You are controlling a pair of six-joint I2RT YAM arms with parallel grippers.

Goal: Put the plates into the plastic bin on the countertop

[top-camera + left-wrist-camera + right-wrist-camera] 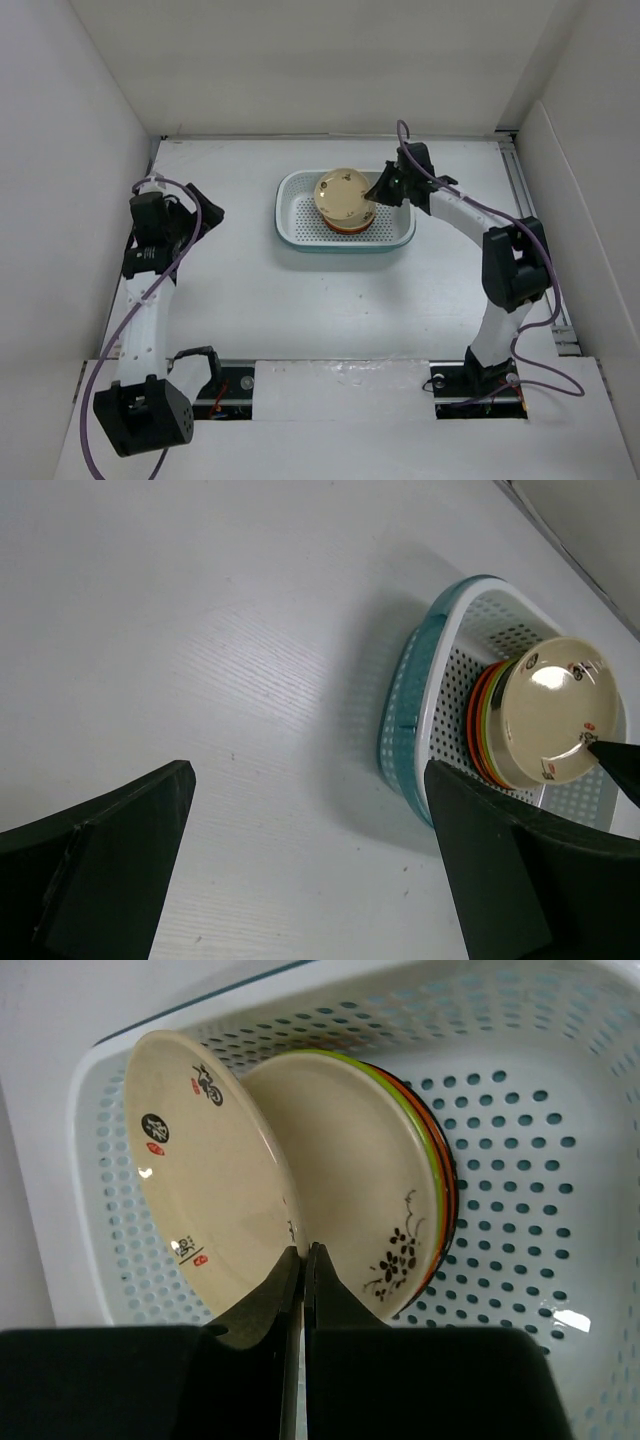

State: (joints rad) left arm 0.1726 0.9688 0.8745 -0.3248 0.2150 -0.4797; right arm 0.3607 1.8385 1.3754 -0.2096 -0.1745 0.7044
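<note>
The white perforated bin with a teal rim stands mid-table; it also shows in the left wrist view and the right wrist view. Inside it lies a stack of plates: tan on top, lime green, orange and black edges below. My right gripper is shut on the rim of a tan plate with red and black marks, held tilted just above the stack. My left gripper is open and empty over bare countertop, left of the bin.
White walls enclose the countertop on the left, back and right. A metal rail runs along the right side. Purple cables hang along both arms. No plates lie outside the bin in these views.
</note>
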